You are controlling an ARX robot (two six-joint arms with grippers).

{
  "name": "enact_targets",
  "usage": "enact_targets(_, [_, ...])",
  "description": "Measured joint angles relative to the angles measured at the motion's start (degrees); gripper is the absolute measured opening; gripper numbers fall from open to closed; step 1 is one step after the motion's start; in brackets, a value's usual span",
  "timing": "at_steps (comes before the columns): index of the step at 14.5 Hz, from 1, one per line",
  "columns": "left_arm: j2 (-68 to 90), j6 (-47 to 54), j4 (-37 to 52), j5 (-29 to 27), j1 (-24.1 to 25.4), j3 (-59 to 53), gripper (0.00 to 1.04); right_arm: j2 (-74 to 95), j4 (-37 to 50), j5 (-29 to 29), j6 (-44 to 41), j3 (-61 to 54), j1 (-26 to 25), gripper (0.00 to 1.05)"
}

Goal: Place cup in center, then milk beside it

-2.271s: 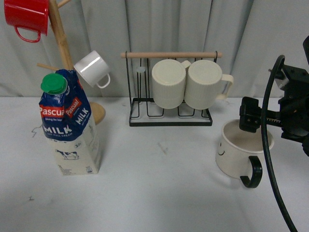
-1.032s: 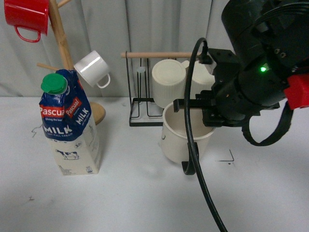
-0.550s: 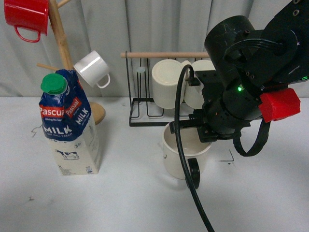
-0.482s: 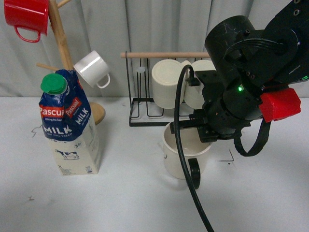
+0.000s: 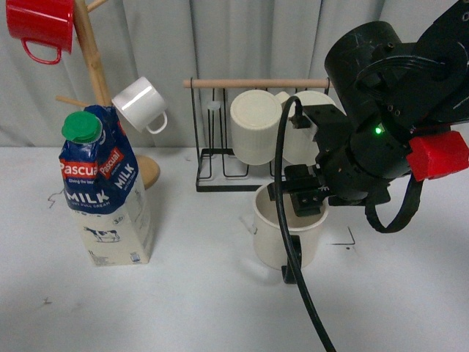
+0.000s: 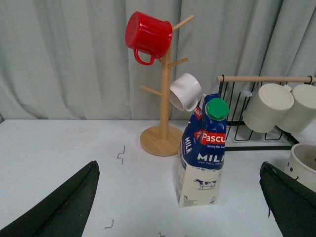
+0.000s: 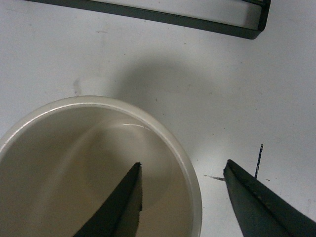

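Note:
The cup [image 5: 282,227], a wide cream mug with a black handle facing forward, stands on the white table near the middle. My right gripper [image 5: 304,198] is down at its rim, half open. In the right wrist view [image 7: 183,164] one finger sits inside the cup [image 7: 74,163] and the other outside, either side of the rim, not clamping it. The milk [image 5: 110,191], a blue and cream carton with a green cap, stands upright at the left. My left gripper [image 6: 177,164] is open and empty, facing the milk [image 6: 202,153] from a distance. The cup [image 6: 303,165] shows at that view's edge.
A black wire rack [image 5: 220,180] with two ribbed cream mugs [image 5: 256,125] stands right behind the cup. A wooden mug tree [image 5: 88,44] with a red mug [image 5: 40,26] and a small white mug [image 5: 139,103] stands behind the milk. The rack base [image 7: 148,15] shows in the right wrist view.
My right gripper carried the cup from the right side to the middle and set it down. Its jaws are opening and it is still down at the cup. The milk has not moved.

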Motion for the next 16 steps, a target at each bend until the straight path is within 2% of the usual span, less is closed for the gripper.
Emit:
enact_targets(1, [0.0, 0.0, 0.0, 0.0, 0.0, 0.0, 0.98, -0.8, 0.2, -0.7, 0.0, -0.4, -0.2, 0.63])
enact_targets(2, [0.0, 0.0, 0.0, 0.0, 0.0, 0.0, 0.98, -3.3, 1.8, -2.0, 0.0, -1.6, -0.4, 0.77])
enact_targets(4, [0.0, 0.0, 0.0, 0.0, 0.0, 0.0, 0.98, -11.7, 9.5, -5.9, -0.3, -6.6, -1.2, 1.0])
enact_targets(6, [0.0, 0.0, 0.0, 0.0, 0.0, 0.0, 0.98, -23.9, 18.7, -11.0, -0.3, -15.3, -3.2, 0.98])
enact_targets(7, [0.0, 0.0, 0.0, 0.0, 0.0, 0.0, 0.98, -28.6, 33.7, -3.4, -1.6, -22.7, -3.1, 0.9])
enact_targets(8, [0.0, 0.0, 0.0, 0.0, 0.0, 0.0, 0.98, -37.0, 46.4, 7.3, -3.2, -34.1, -4.7, 0.75])
enact_targets(9, [0.0, 0.0, 0.0, 0.0, 0.0, 0.0, 0.98, -50.6, 49.3, 9.0, -3.9, -46.4, -9.4, 0.57])
enact_targets(10, [0.0, 0.0, 0.0, 0.1, 0.0, 0.0, 0.98, -60.1, 50.9, 8.9, -4.1, -53.7, -11.6, 0.4])
enact_targets(11, [0.0, 0.0, 0.0, 0.1, 0.0, 0.0, 0.98, -63.8, 51.4, 6.5, -4.4, -58.6, -11.9, 0.22])
enact_targets(12, [0.0, 0.0, 0.0, 0.0, 0.0, 0.0, 0.98, -65.2, 51.0, 5.7, -4.5, -61.6, -12.8, 0.1])
enact_targets(13, [0.0, 0.0, 0.0, 0.0, 0.0, 0.0, 0.98, -68.0, 50.9, 5.1, -4.7, -64.5, -14.0, 0.02])
enact_targets(16, [0.0, 0.0, 0.0, 0.0, 0.0, 0.0, 0.98, -73.8, 49.8, 2.6, -4.7, -68.0, -16.0, 0.02])
